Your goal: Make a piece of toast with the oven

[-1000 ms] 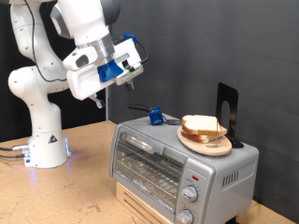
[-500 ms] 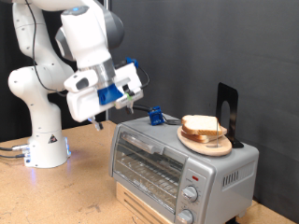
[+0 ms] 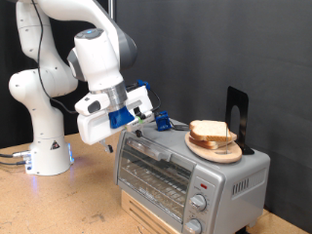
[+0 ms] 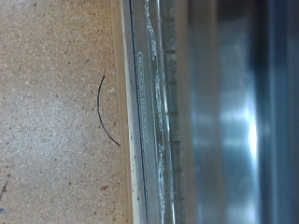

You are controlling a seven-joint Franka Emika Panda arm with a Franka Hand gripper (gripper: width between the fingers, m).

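Gripper (image 3: 146, 110) descending from upper frame toward oven (image 3: 185, 168) top-left edge, closer than second ago; fingers spread fully open. Two pieces of toast (image 3: 210, 132) sitting on wooden plate (image 3: 230, 154) atop oven, door closed.

The oven (image 3: 185, 166) is showing brushed silver-grey metal with a glossy glass door, and its wire rack is gleaming. The two pieces of toast (image 3: 211, 130) are looking matt and porous on a smooth wooden plate (image 3: 216, 151), while the surface (image 4: 56, 121) is appearing as speckled, rough chipboard.
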